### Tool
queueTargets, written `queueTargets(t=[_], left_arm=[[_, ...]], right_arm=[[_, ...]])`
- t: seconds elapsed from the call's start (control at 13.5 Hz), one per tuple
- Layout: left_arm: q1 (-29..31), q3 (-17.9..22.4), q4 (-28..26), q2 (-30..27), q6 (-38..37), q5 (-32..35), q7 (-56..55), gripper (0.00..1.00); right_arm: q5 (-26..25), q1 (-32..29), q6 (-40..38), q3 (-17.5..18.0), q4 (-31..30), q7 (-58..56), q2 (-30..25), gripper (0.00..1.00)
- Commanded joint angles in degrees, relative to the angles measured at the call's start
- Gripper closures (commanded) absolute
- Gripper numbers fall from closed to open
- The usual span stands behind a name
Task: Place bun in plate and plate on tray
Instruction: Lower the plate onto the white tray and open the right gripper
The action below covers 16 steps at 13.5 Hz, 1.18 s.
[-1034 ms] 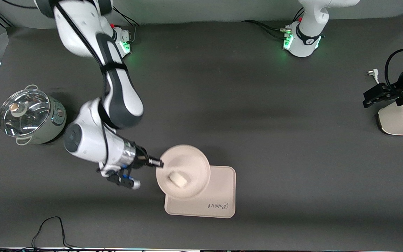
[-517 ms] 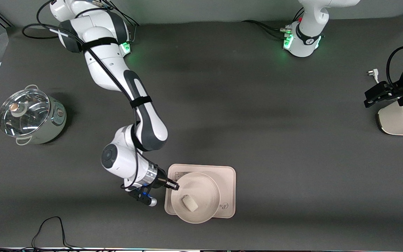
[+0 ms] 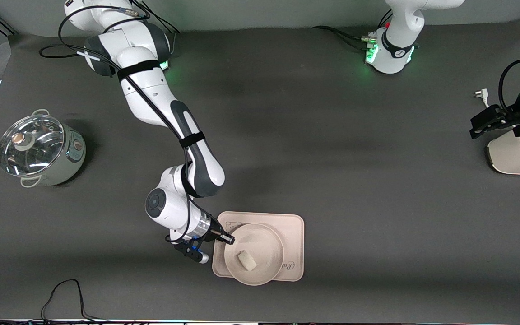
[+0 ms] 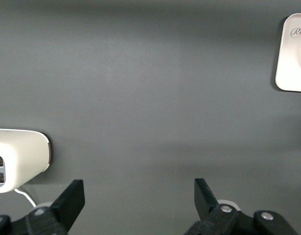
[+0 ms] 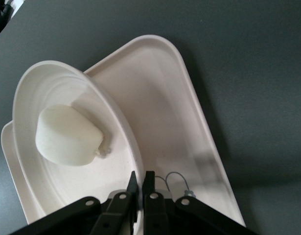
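One bun (image 3: 246,260), one plate (image 3: 269,239), one tray (image 3: 294,225), one pot (image 3: 39,150).

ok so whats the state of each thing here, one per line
small cream-white bun: lying in the plate
round cream-beige plate: on the tray, rim pinched
cream-beige rectangular tray: flat on the table
right gripper: shut on the plate
left gripper: open, holding nothing
glass-lidded pot: lid on

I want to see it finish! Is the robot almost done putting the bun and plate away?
Almost. The bun already lies in the plate, and the plate sits over the tray, its edge nearest the front camera hanging past the tray's edge. The right gripper is pinching the plate's rim, so letting go is left. The left gripper waits open at the left arm's end of the table.
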Motion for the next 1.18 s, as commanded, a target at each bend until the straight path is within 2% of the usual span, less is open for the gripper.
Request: queueTargets(t=[0.0,0.07,0.3,0.44,0.89,0.96,1.11], left_arm=[[-0.7,0.6,0.6,-0.1,-0.9,-0.5,0.8,0.00],[-0.6,0.7,0.6,0.1,-0.9,-0.5,0.8,0.00],[-0.6,0.6,0.6,0.1,-1.0,-0.5,0.8,0.00],[-0.7,0.6,0.6,0.0,-1.1,-0.5,0.8,0.00],[-0.7,0.6,0.6,0.0,-1.1,-0.5,0.8,0.00],[-0.7,0.6,0.6,0.0,-1.1,-0.5,0.9,0.00],[-0.7,0.6,0.6,0.0,-1.0,-0.5,0.8,0.00]], right_arm=[[0.5,1.1,0.9,-0.1,0.2,1.2,-0.2,0.50],[0.5,1.3,0.9,-0.1,0.1,1.2,-0.3,0.00],[0.2,1.1,0.2,-0.6,-0.1,1.2,-1.3,0.00],[-2.1,0.5,-1.8,-0.8,-1.0,0.8,-3.1,0.00],[-20.2,-3.0,-19.2,-0.9,-1.2,-2.9,-13.2,0.00],[-22.2,-3.0,-22.2,-0.9,-1.7,-6.2,-15.0,0.00],[-22.9,-3.3,-27.2,-2.9,-6.9,-12.7,-21.3,0.00]])
